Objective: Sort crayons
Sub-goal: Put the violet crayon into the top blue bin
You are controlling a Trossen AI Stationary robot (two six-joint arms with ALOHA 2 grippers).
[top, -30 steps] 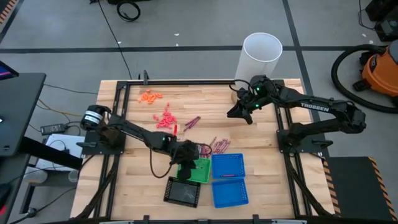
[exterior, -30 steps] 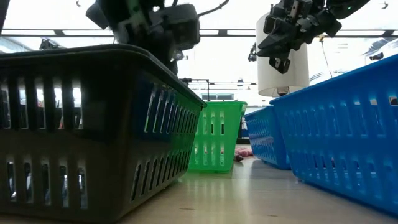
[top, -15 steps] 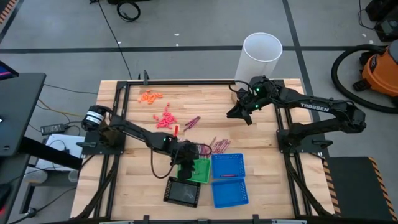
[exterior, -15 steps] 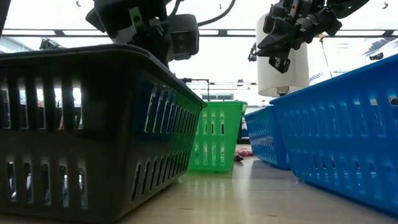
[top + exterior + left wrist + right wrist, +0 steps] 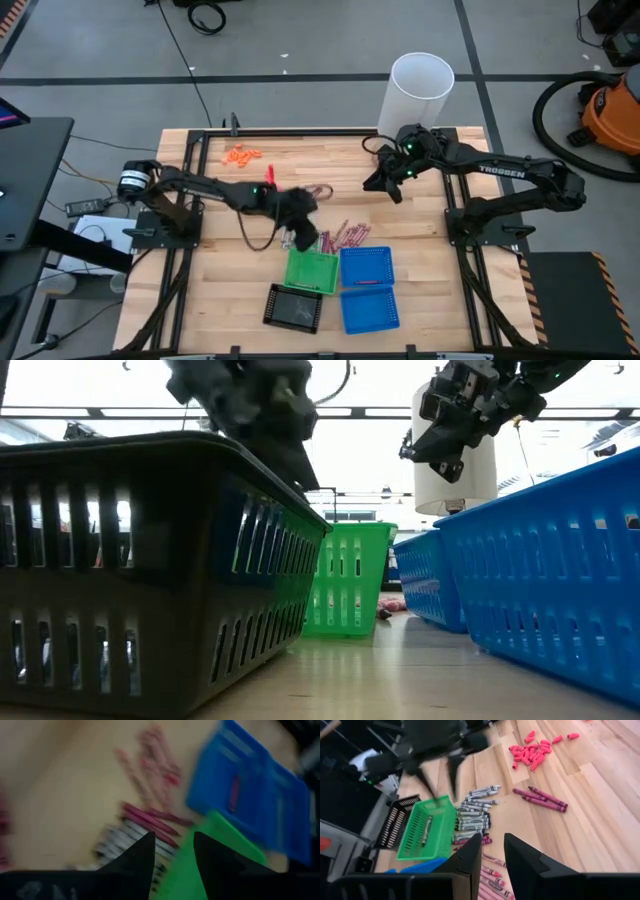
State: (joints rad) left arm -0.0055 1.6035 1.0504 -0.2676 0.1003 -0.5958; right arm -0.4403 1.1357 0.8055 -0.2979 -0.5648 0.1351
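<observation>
Your left hand hangs with fingers apart and empty, just above the crayons heaped on the worktop beside the green tray. Your right hand waits over the worktop's far side, fingers slightly apart, holding nothing.

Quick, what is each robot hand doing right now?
Left hand: open, holding nothing, above the crayons.
Right hand: fingers apart, holding nothing.

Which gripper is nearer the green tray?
Left. The left gripper hovers just beyond the green tray; the right gripper hangs far off, near the white bin.
</observation>
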